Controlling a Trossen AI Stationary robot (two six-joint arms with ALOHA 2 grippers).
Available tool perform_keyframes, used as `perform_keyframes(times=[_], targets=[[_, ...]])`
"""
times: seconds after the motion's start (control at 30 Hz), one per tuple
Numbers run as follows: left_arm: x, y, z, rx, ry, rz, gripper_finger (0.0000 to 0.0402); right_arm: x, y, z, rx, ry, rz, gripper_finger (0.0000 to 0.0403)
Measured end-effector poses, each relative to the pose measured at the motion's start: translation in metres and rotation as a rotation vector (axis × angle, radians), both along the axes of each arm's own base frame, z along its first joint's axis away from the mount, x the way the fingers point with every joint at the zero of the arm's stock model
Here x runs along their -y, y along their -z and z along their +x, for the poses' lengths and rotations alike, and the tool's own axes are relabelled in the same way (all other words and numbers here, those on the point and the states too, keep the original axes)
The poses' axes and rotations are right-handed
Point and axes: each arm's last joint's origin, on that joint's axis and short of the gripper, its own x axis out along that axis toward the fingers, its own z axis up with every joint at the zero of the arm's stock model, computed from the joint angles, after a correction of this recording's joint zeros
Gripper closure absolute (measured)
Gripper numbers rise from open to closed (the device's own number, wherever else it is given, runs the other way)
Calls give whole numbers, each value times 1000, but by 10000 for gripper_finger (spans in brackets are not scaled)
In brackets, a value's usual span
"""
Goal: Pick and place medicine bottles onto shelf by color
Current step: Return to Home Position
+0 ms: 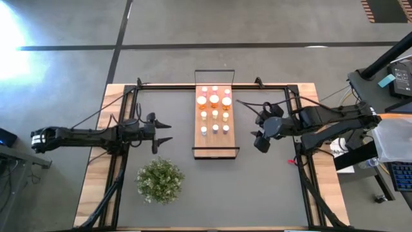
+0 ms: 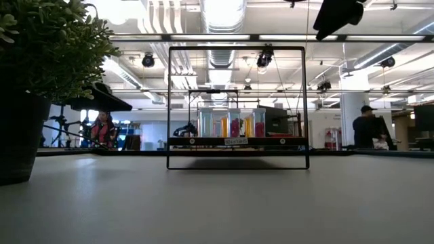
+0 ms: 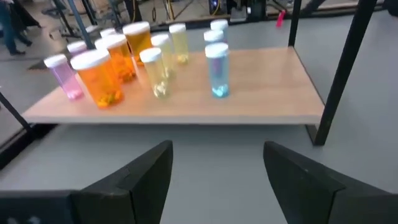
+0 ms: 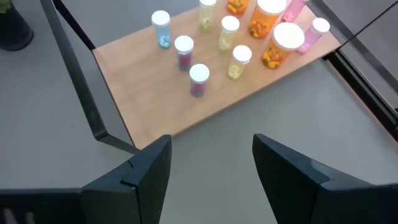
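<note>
The grey surface carries the shelf at its middle. The left pincer and right pincer flank it, both partly open and empty. The medicine bottles stand in rows on the shelf.

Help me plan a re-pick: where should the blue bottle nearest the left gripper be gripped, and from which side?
Probably its clear body below the white cap, the open left gripper coming level from the left edge of the shelf. The blue bottle stands upright near that edge, apart from the yellow bottle, leaving room for a finger each side.
</note>
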Motion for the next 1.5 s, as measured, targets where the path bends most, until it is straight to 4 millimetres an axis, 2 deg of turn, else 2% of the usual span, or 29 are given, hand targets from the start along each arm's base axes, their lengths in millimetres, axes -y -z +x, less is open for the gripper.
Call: perform_keyframes(times=[0.2, 0.4, 0.63, 0.77, 0.87, 1.07, 1.27, 1.5], targets=[[-3, -1, 1, 23, -108, -33, 166, 2, -6, -9, 34, -1, 6, 186], [-2, -22, 3, 250, -67, -67, 166, 4, -2, -25, 52, -1, 9, 186], [1, -40, -1, 424, 15, -41, 166, 7, 34, -41, 35, -1, 6, 186], [2, -45, -4, 467, 29, -32, 166, 9, 57, -51, 4, -1, 1, 186], [2, -46, -5, 484, 34, -28, 166, 11, 65, -61, 3, -1, 1, 186], [3, -51, -9, 522, 37, -19, 166, 15, 67, -84, 78, -1, 14, 186], [3, -53, -11, 548, 40, -13, 166, 21, 51, -119, 264, -1, 46, 186], [4, -53, -13, 541, 50, -13, 166, 23, 47, -132, 336, -1, 59, 186]])
